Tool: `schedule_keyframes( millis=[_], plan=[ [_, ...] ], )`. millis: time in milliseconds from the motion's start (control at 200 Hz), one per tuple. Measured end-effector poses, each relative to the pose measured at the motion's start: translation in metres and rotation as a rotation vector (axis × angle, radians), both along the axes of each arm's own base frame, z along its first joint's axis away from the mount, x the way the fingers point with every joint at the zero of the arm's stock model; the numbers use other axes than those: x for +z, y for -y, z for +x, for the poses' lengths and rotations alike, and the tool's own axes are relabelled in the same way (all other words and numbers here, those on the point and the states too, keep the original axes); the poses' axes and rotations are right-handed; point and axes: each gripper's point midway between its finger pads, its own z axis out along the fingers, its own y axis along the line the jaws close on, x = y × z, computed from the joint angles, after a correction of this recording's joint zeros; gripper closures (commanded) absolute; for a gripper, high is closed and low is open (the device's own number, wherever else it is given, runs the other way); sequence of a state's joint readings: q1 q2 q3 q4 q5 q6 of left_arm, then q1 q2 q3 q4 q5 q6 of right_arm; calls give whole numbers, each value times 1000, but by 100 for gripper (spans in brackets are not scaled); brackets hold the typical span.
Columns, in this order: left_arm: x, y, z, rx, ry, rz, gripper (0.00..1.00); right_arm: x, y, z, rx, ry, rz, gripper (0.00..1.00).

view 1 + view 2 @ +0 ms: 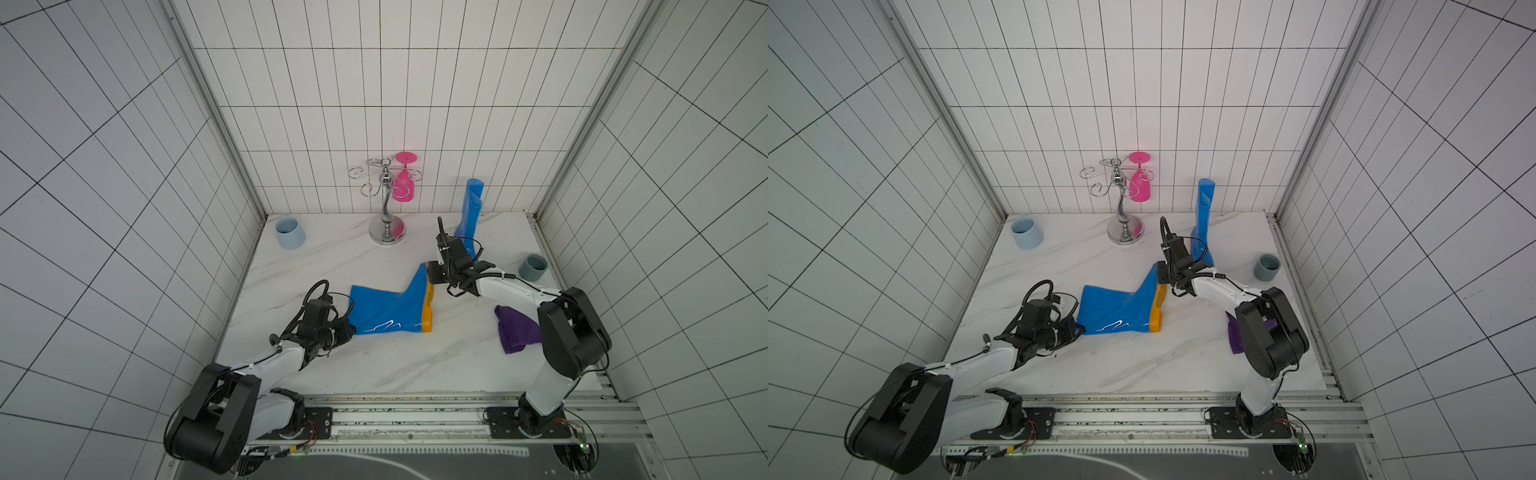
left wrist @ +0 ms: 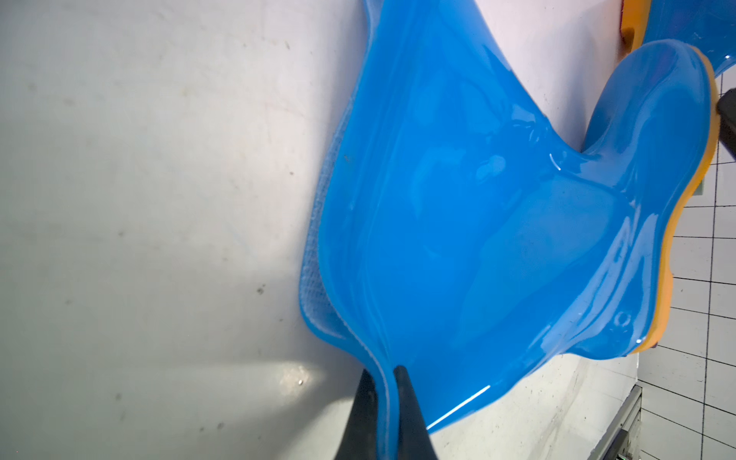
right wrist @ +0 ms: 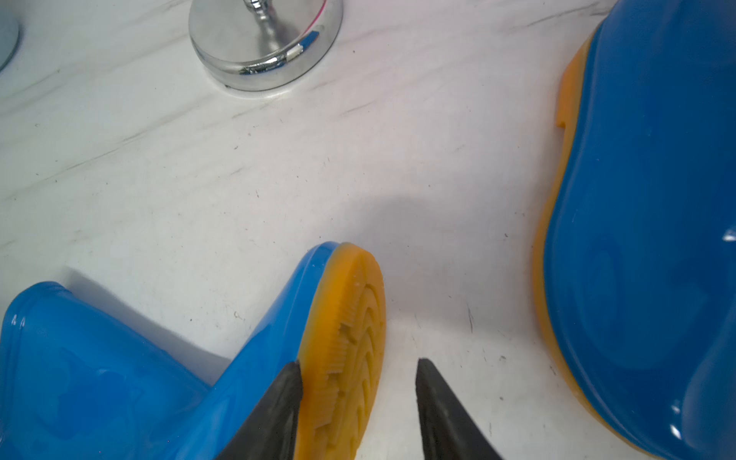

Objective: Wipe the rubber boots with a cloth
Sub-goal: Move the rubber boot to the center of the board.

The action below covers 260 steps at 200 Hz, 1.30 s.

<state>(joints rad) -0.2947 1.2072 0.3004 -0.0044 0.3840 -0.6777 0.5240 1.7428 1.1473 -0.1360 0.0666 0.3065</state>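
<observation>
While the lying boot (image 1: 386,309) is resting on its side in the middle of the marble table (image 1: 374,365), the left gripper (image 2: 383,372) is pinching the rim of its flattened shaft. The 2 dark fingers (image 2: 408,418) are pressing together with only the thin blue wall between them. In both top views this gripper (image 1: 1077,330) is sitting at the shaft's open end, on the robot's left, and the orange-yellow sole (image 1: 428,307) is facing the robot's right.

The right gripper (image 3: 358,362) is hovering at the toe of that same boot (image 3: 119,378) with its jaws standing partly spread. 1 finger (image 3: 275,410) is sitting just beside the blue upper at the sole's edge, while the other is standing clear of the ribbed tread (a strip of bare table is showing between them), so nothing is being clamped there.

The standing boot (image 1: 471,216) is standing upright near the back wall, just behind the right arm's wrist, and its foot is filling one side of the right wrist view. The cloth (image 1: 517,328) is lying crumpled on the table beside the right arm's elbow, which is partly hiding it, well apart from both grippers and touching neither boot.

A chrome stand (image 1: 386,208) is holding a pink glass (image 1: 404,187) upside down at the back. A light-blue mug (image 1: 289,232) is sitting in the back left corner and a grey mug (image 1: 533,267) near the right edge.
</observation>
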Motion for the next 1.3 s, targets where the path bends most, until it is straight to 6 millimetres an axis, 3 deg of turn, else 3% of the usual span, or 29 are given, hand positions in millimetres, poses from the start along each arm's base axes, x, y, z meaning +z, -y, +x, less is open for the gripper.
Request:
schedule_keyframes(
  millis=[270,535,700,840,890,969,1054,1179,1299],
  plan=[
    [-4,2,-1,-10,2,29,100,3,-1,-5,1,2,3,56],
    [-6,8,0,5,24,73,100,1,20,-38,-12,-30,-11,56],
    [-5,8,-1,21,39,93,100,-2,26,-48,-18,-54,-27,55],
    [-1,14,-11,-10,27,80,80,9,35,-54,-39,-46,-41,54],
    [0,17,-18,-38,21,79,71,20,43,-57,-64,-32,-44,53],
    [6,18,-21,-47,10,80,65,38,60,-61,-110,-9,-32,53],
    [18,19,-18,-55,24,85,61,52,93,-65,-200,2,-22,53],
    [39,19,-6,-48,62,83,56,54,138,-79,-328,-30,-37,51],
    [52,10,7,-11,94,84,50,40,161,-98,-404,-97,-45,50]
  ],
)
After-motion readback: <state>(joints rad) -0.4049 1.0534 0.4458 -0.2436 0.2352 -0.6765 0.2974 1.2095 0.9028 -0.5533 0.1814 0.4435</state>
